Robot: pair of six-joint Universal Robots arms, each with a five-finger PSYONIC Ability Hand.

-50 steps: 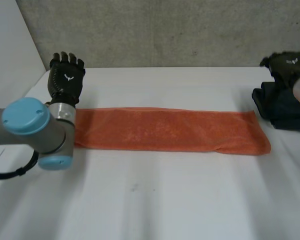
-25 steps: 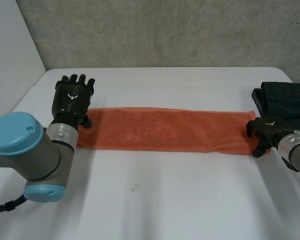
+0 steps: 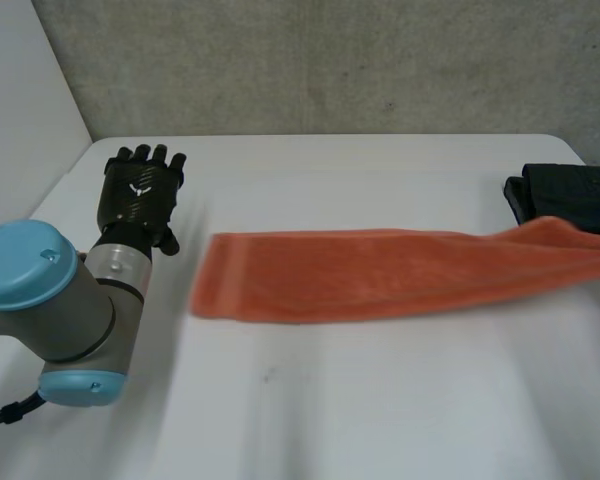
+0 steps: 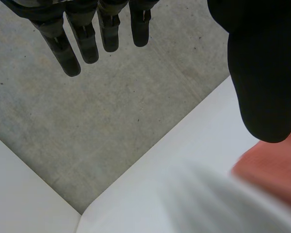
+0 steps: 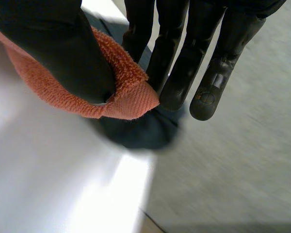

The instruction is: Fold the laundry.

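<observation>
Long narrow orange towel [image 3: 380,275], right end raised

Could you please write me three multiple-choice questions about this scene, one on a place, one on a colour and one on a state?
1. Where does the dark cloth lie?
A. by the right edge of the table
B. at the table's left corner
C. at the table's middle

2. What colour is the towel?
A. blue
B. orange
C. white

3. What state is the right hand in?
A. open, flat on the table
B. shut, empty
C. shut on the towel's end

Answers:
1 A: the head view shows it at the right edge, behind the towel's raised end.
2 B: it is orange in the head view.
3 C: the right wrist view shows the thumb pinching the towel's end against the fingers.
</observation>
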